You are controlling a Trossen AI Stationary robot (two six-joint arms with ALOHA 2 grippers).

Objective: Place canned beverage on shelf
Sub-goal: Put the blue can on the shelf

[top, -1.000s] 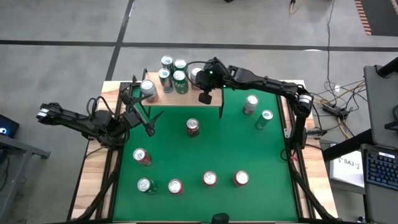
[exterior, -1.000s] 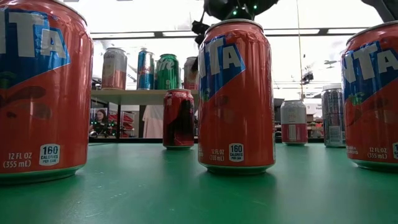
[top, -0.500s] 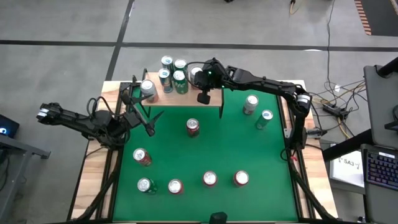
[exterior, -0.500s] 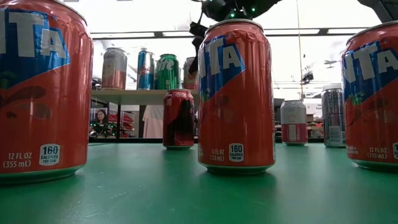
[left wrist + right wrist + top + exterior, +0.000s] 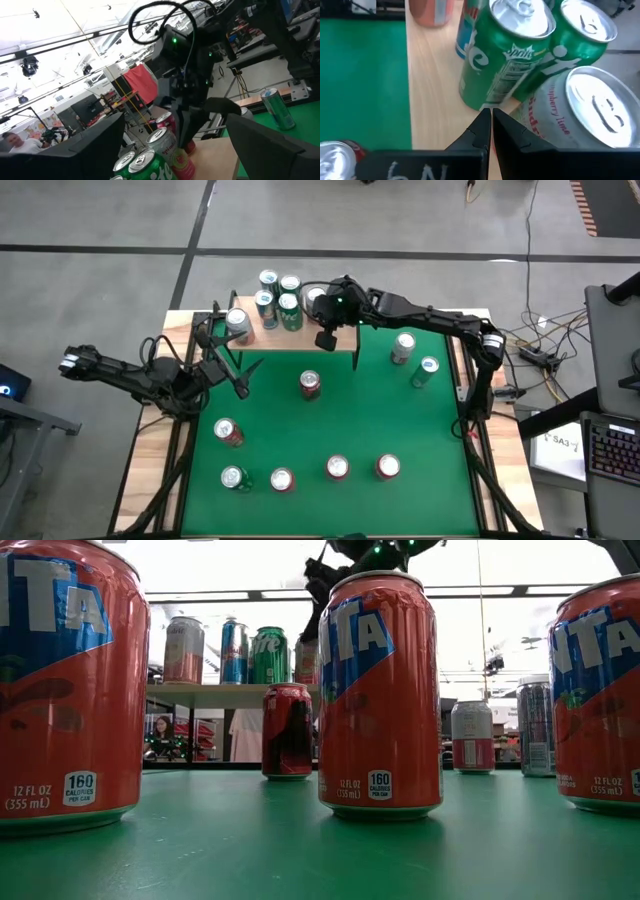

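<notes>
Right gripper (image 5: 490, 122) closed, empty, over shelf (image 5: 432, 75); fingertips between green can (image 5: 502, 55) and just-placed pale can (image 5: 580, 112) beside it. Left gripper (image 5: 232, 365) open, waiting off the shelf's left end.

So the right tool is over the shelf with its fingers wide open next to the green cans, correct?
Not quite. The right tool is over the shelf beside the green cans, but its fingers are shut, tips pressed together and holding nothing. The right wrist view shows it. The rest is as you said.
</notes>
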